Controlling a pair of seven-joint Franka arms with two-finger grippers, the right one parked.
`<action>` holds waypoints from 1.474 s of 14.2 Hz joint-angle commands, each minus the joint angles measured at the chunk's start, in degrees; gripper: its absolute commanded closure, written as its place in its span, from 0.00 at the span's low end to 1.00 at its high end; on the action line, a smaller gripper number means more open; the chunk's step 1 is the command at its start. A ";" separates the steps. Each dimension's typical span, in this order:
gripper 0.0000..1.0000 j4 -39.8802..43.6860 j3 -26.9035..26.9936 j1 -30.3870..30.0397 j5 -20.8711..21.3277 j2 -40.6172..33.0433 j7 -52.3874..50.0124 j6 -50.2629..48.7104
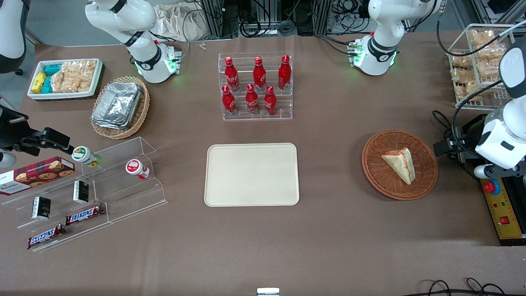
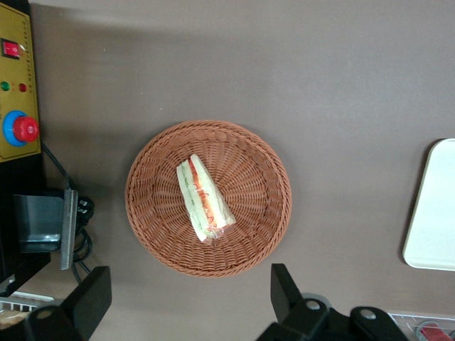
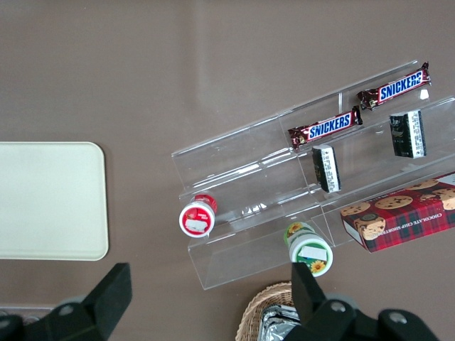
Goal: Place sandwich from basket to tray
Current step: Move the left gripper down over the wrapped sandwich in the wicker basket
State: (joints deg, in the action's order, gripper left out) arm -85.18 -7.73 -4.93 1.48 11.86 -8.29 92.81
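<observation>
Nothing done yet: sandwich [image 2: 205, 199] lying in basket [image 2: 153, 234], tray [image 1: 251, 193] bare. Gripper [image 2: 190, 302] hovering high above basket, spread wide, holding nothing. Whole pick-and-place left.

The whole table is seen from above by the front view. The basket [image 1: 399, 165] [image 2: 208, 198] and tray [image 1: 252, 174] [image 2: 434, 213] [image 3: 50, 201] are shared with the downward-facing wrist views; the gripper [image 2: 192, 309] is held high over the basket.
</observation>
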 commanded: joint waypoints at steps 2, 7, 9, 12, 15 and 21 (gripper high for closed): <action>0.01 0.63 -0.18 -0.43 -1.39 0.53 0.64 -0.97; 0.01 -0.86 -0.18 -0.34 -3.50 3.96 -8.21 -0.27; 0.01 -4.10 -0.18 0.01 -2.63 3.70 -11.56 3.93; 0.01 -8.76 -0.18 0.01 -2.19 3.52 -18.24 9.48; 0.01 -14.29 -0.18 0.10 -0.78 2.29 -21.57 13.96; 0.01 -32.12 -0.44 0.63 3.00 -1.13 -28.62 32.93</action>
State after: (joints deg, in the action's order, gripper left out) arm -109.14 -8.02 -4.57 3.28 14.69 -34.43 119.99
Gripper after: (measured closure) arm 0.000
